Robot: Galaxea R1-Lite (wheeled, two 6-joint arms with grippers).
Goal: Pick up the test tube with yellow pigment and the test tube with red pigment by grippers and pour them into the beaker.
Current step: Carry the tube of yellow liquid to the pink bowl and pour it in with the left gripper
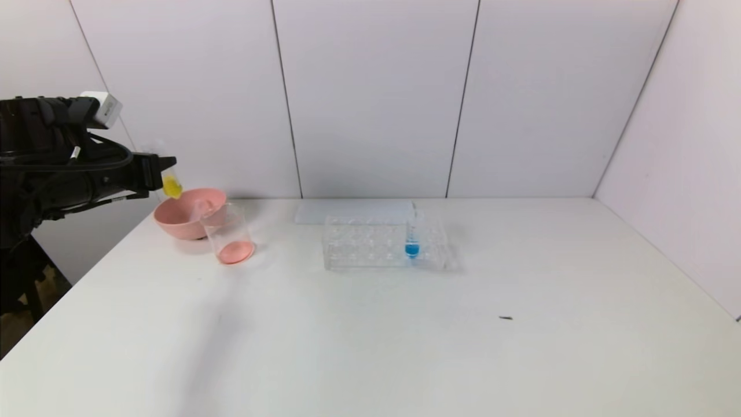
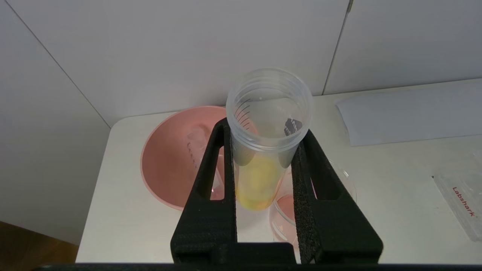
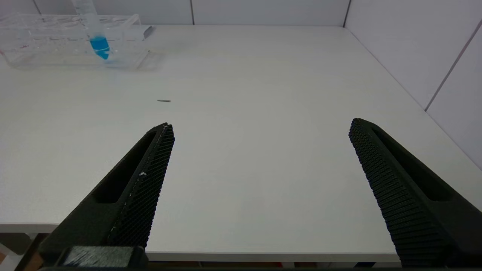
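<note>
My left gripper is shut on the test tube with yellow pigment and holds it in the air over the near-left rim of the pink bowl, left of the beaker. In the left wrist view the jaws clamp the tube just below its open mouth, with the yellow liquid in the round tip. The beaker stands upright with orange-red liquid at its bottom. No tube holding red liquid is in view. My right gripper is open and empty above the table's front edge.
A clear tube lies inside the pink bowl. The clear tube rack holds the blue-liquid tube mid-table, also in the right wrist view. A white sheet lies behind the rack. A small dark speck lies front right.
</note>
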